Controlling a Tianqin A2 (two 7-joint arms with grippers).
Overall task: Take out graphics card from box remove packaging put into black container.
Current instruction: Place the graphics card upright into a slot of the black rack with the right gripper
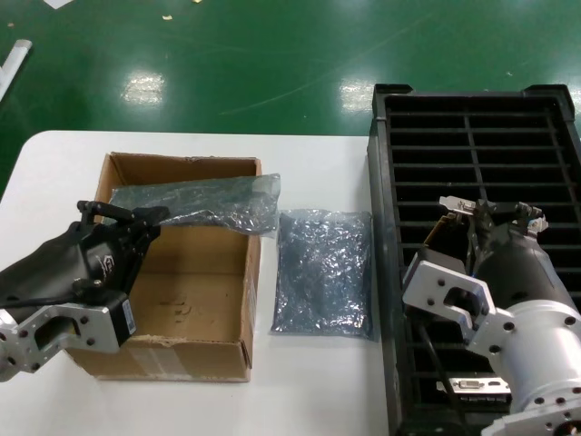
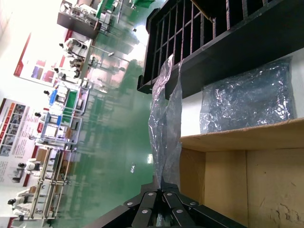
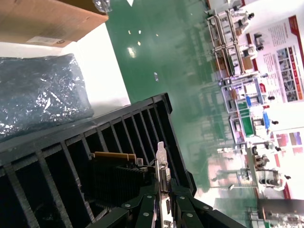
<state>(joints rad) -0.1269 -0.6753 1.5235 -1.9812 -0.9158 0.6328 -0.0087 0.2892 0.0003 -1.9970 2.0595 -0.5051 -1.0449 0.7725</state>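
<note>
Right end effector [image 1: 495,216] hangs over the black container [image 1: 385,272] at the bench's right edge, clamped on the silver bracket of a graphics card [image 3: 118,176]. In the right wrist view the card stands on edge, its dark board partly down inside one of the narrow slots and its bracket upright between the fingers. It does not look fully seated, so I judge this to be the lowering step.

Left end effector [image 1: 136,222] sits over the left rim of the box [image 1: 195,313], which stands on the left half of the bench. Its fingers are closed on one end of the bag [image 1: 204,202], which stretches across the open top of the box toward its right wall. In the left wrist view the plastic looks thin and limp, so it is probably empty, though I cannot be sure.

Another bag [image 1: 324,271] lies flat on the bench between the box and the container, touching neither.

Another bracket [image 1: 472,388] shows in a slot near the container's front edge, so at least one card seems already stowed.

What is left, as I judge it: push the held card home, release it, and drop the bag from the left end effector. Whether more cards remain in the box cannot be seen.
</note>
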